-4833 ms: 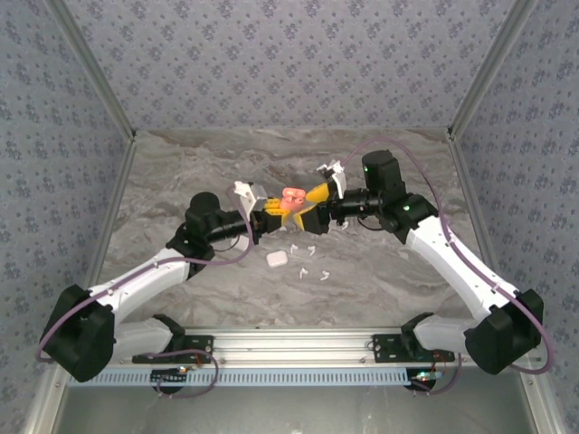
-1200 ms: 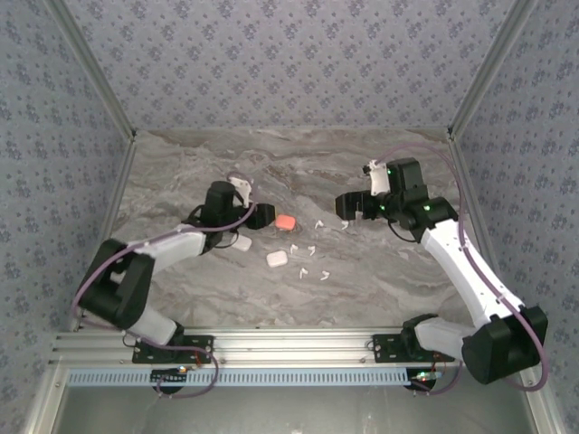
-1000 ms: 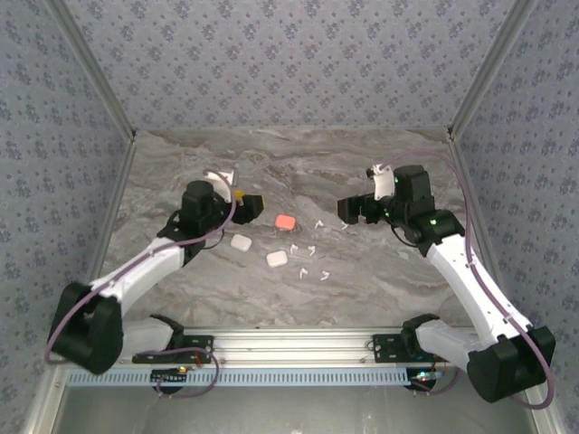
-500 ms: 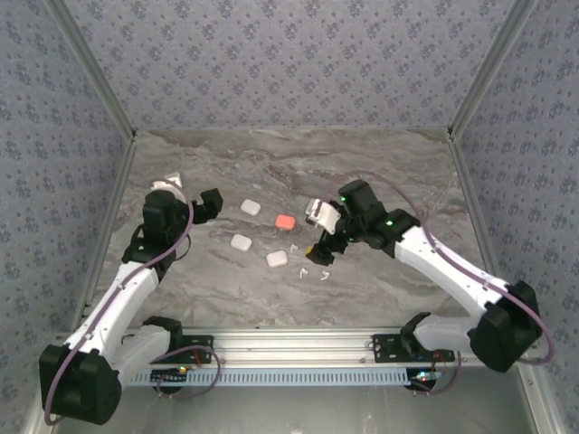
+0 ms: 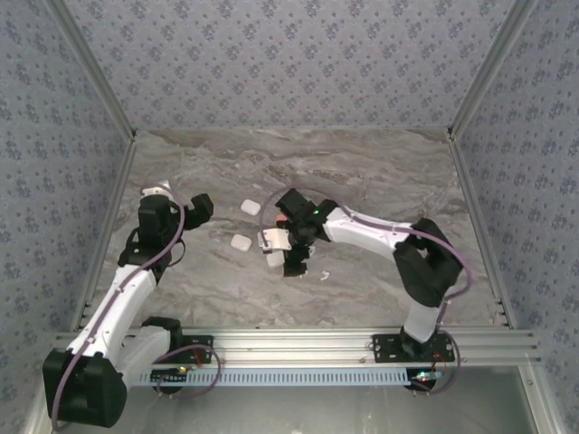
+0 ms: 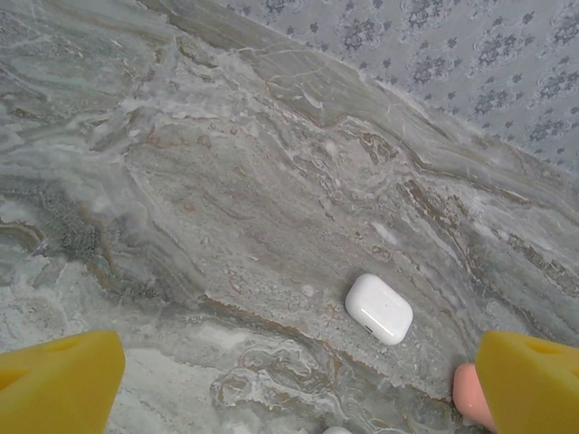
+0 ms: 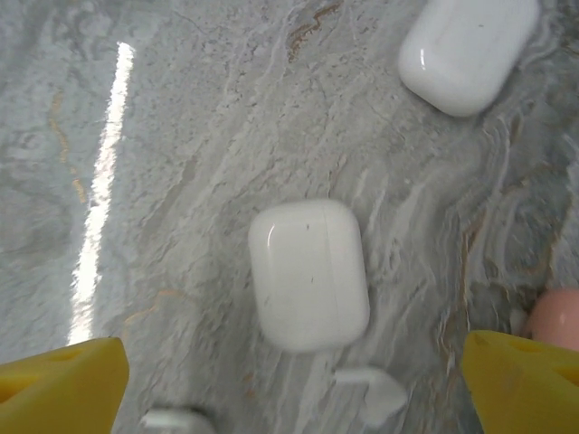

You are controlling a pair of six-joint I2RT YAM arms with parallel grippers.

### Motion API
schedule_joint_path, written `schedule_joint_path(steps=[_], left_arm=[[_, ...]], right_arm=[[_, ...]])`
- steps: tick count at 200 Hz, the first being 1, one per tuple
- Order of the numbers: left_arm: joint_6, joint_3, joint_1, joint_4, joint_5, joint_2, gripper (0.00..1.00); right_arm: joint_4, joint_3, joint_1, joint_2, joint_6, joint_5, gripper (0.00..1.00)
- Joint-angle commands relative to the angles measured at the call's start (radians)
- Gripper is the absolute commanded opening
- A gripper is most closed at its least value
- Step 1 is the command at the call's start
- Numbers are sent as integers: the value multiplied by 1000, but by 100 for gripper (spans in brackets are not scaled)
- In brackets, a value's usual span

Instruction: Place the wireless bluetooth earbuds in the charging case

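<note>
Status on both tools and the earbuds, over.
Left tool open, empty. Right tool open above closed white case, earbud loose beside it. No obstruction seen.

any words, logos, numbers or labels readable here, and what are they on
None readable.
The glossy white rounded charging case is plain, no logo or print.
The grey marbled tabletop and blue-grey floral wallpaper carry pattern, no lettering.
The small dark boards on the aluminium front rail are too small to tell.
</note>
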Motion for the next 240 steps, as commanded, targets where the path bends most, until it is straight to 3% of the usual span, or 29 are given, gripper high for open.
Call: schedule_joint_path(steps=[1, 80, 117, 155, 192, 240], left_arm=[[-10, -11, 10, -12, -11, -35, 99], [-3, -26, 17, -31, -14, -77, 99], [-8, -28, 19, -22, -5, -76, 99], [6, -24, 19, -15, 39, -77, 99], [46, 12, 18, -5, 205, -70, 99], [-21, 61, -16, 173, 649, -12, 96]], right_arm=[[-42, 68, 11, 68, -75, 33, 94], [-81, 105, 27, 202, -88, 103, 74], [-72, 105, 22, 205, -53, 120, 55], [-11, 78, 3, 134, 7, 95, 46], [67, -7, -45, -67, 82, 75, 43], [187, -128, -128, -349, 133, 94, 43]])
